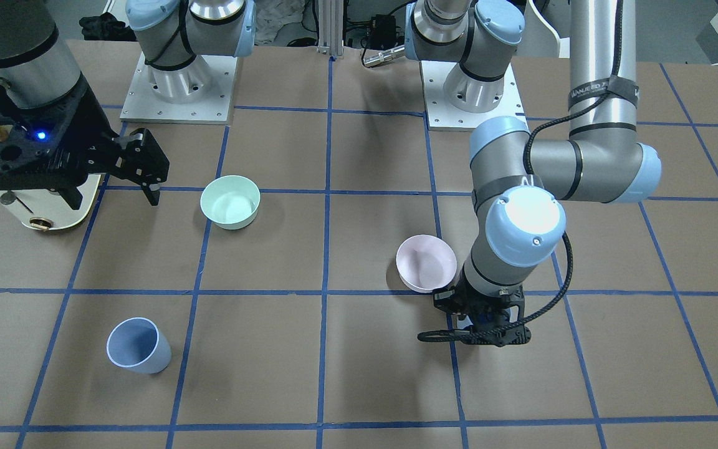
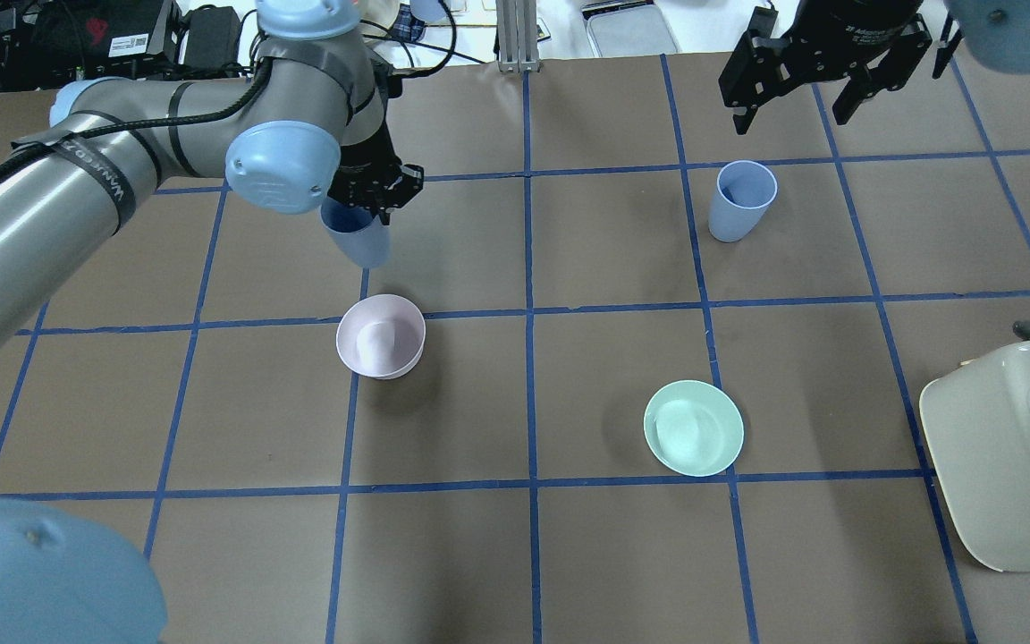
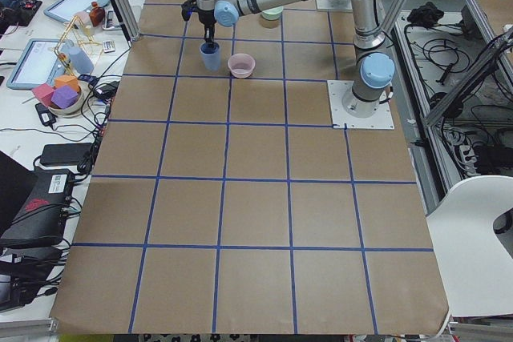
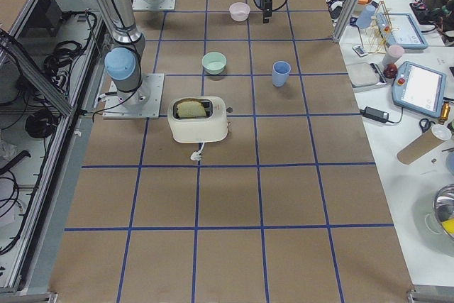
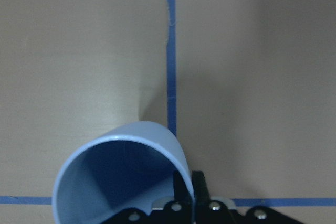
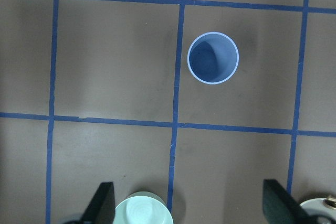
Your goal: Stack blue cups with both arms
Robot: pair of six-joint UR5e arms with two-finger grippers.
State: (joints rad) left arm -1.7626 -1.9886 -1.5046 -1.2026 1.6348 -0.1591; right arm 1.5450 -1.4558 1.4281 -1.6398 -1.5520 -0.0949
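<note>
My left gripper (image 2: 370,190) is shut on the rim of a pale-blue cup (image 2: 357,234), one finger inside and one outside, as the left wrist view (image 5: 190,184) shows. The held cup (image 5: 123,174) hangs tilted just beyond the pink bowl (image 2: 381,335). It does not touch the table. The second blue cup (image 2: 741,201) stands upright and alone on the table's right half; it also shows in the front view (image 1: 138,346) and the right wrist view (image 6: 213,58). My right gripper (image 2: 792,103) is open and empty, high above and beyond that cup.
A mint-green bowl (image 2: 694,427) sits near the middle right. A cream toaster (image 2: 1007,456) stands at the right edge, under my right arm in the front view (image 1: 41,215). Blue tape lines grid the brown table.
</note>
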